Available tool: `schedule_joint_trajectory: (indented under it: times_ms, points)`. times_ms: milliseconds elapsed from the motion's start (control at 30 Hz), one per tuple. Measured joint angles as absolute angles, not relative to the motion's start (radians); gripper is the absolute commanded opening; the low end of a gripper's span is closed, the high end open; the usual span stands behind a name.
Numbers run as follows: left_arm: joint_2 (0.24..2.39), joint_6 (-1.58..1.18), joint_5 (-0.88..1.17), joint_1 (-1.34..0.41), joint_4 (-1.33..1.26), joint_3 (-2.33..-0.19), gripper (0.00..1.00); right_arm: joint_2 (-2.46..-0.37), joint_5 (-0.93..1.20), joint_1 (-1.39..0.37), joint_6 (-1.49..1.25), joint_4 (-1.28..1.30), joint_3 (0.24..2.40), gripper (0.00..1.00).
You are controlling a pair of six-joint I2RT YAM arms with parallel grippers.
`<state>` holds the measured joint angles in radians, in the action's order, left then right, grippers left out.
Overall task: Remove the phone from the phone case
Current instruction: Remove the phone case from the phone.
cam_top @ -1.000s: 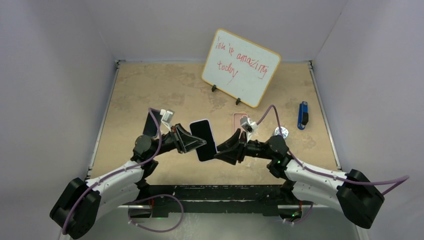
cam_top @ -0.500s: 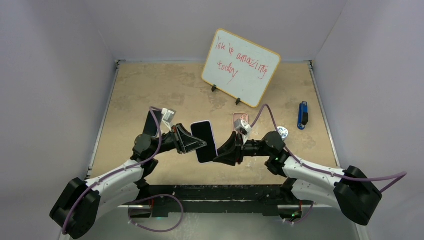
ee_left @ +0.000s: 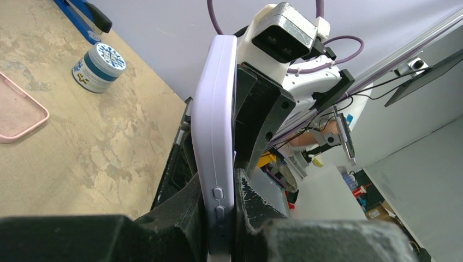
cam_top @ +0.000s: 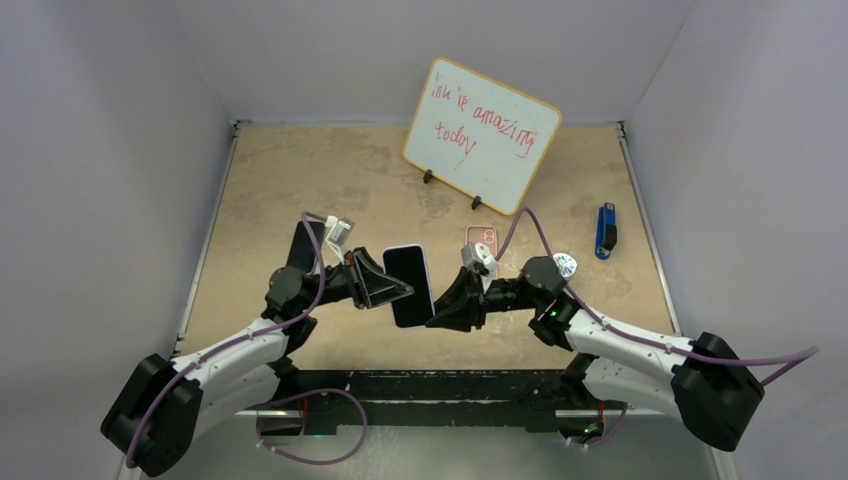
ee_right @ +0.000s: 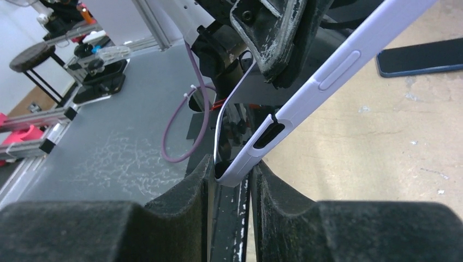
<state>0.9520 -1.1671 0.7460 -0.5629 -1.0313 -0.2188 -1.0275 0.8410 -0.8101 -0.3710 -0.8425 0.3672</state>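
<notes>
As the right tool (ee_right: 231, 176) closes, it and left tool (ee_left: 220, 210) clamp phone case (ee_left: 214, 125)

phone case (ee_left: 215, 136) lilac | phone (cam_top: 408, 285) blk | loose case (ee_left: 15, 112) pink | jar (ee_left: 99, 66) blue-wht pattern | tbl (ee_left: 109, 147) tan mottled

pink case (ee_left: 19, 112) cut by edge, phone case (ee_left: 215, 131) end inside left gripper (ee_left: 221, 191)

Whiteboard (cam_top: 481, 134): "ink is amazing today"
</notes>
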Motion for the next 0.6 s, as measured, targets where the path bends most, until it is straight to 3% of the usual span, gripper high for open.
schedule_joint_trajectory:
  times_ms: [333, 600]
  points:
    - [0.981, -1.166, 0.784, -0.560, -1.084, -0.219, 0.00, -1.028, 0.923, -0.805, -0.103, -0.699, 0.425, 0.00]
    - [1.000, -1.167, 0.804, -0.538, -1.121, -0.219, 0.00, -1.085, 0.988, -0.802, 0.258, -0.310, 0.604, 0.00]
